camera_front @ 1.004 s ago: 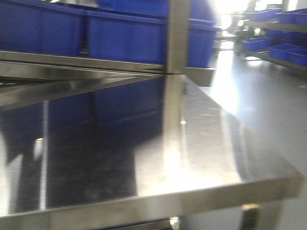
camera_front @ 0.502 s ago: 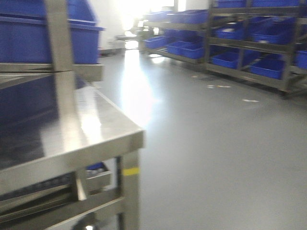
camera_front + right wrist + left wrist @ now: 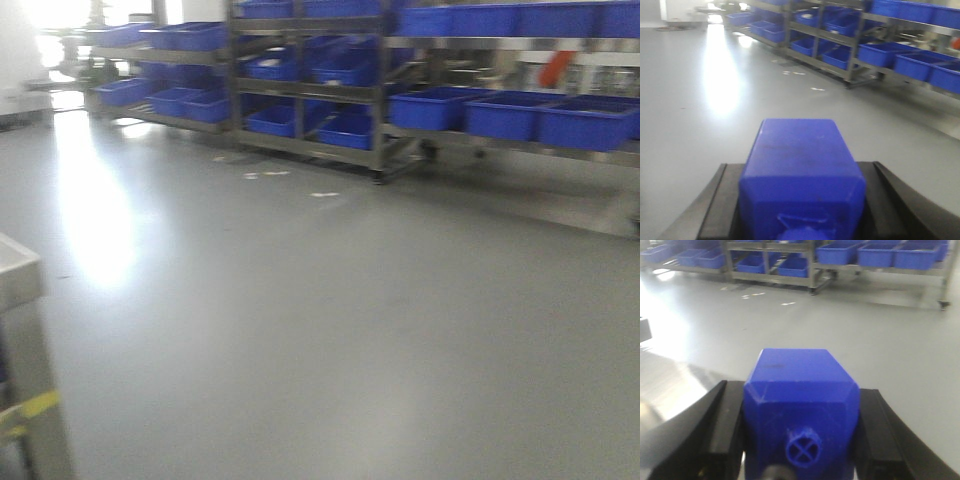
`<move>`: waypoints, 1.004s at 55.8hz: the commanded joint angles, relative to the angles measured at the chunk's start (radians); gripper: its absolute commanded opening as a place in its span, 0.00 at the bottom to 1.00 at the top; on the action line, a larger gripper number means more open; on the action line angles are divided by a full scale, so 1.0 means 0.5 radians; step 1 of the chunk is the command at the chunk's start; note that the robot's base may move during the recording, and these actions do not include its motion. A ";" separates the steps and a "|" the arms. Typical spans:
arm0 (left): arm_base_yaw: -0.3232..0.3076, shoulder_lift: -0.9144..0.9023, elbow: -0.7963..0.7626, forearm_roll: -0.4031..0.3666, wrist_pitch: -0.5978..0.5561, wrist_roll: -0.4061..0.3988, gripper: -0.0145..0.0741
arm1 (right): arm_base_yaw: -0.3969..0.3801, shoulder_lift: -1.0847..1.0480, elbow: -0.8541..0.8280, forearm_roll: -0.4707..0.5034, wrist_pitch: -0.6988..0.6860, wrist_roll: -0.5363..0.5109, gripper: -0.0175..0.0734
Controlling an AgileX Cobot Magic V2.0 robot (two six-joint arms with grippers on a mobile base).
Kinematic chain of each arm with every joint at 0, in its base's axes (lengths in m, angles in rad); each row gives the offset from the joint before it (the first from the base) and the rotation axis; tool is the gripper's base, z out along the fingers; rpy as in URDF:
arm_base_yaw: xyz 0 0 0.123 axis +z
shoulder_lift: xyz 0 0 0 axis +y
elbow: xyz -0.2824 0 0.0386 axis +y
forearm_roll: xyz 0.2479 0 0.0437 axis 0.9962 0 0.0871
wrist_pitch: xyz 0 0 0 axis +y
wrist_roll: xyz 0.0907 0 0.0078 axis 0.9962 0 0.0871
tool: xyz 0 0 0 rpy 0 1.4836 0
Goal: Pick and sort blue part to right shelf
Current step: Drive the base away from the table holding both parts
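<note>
Bench (image 3: 15,275) has slid to 9 o'clock; left end effector (image 3: 801,432) pinches the blue part (image 3: 800,385), right end effector (image 3: 800,200) apparently grips another blue block (image 3: 800,160).

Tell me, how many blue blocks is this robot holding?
2: the blue part clamped in the left gripper, and another blue block in the right gripper. Others may be hidden.

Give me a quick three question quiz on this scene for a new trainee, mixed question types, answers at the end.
1. True or false: the left pincer is shut on the blue part.
2. What does the right pincer hold? A) nothing B) a blue block C) a metal tray
3. What fills the shelves across the floor?
Key: 1 true; 2 B; 3 blue bins.
</note>
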 commanded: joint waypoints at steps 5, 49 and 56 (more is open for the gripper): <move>-0.008 0.026 -0.057 0.014 -0.175 -0.026 0.54 | -0.011 -0.001 -0.052 -0.052 -0.194 -0.016 0.38; -0.008 0.035 -0.057 0.014 -0.175 -0.026 0.54 | -0.011 0.007 -0.052 -0.052 -0.194 -0.016 0.38; -0.008 0.035 -0.057 0.014 -0.175 -0.026 0.54 | -0.011 0.007 -0.052 -0.052 -0.194 -0.016 0.38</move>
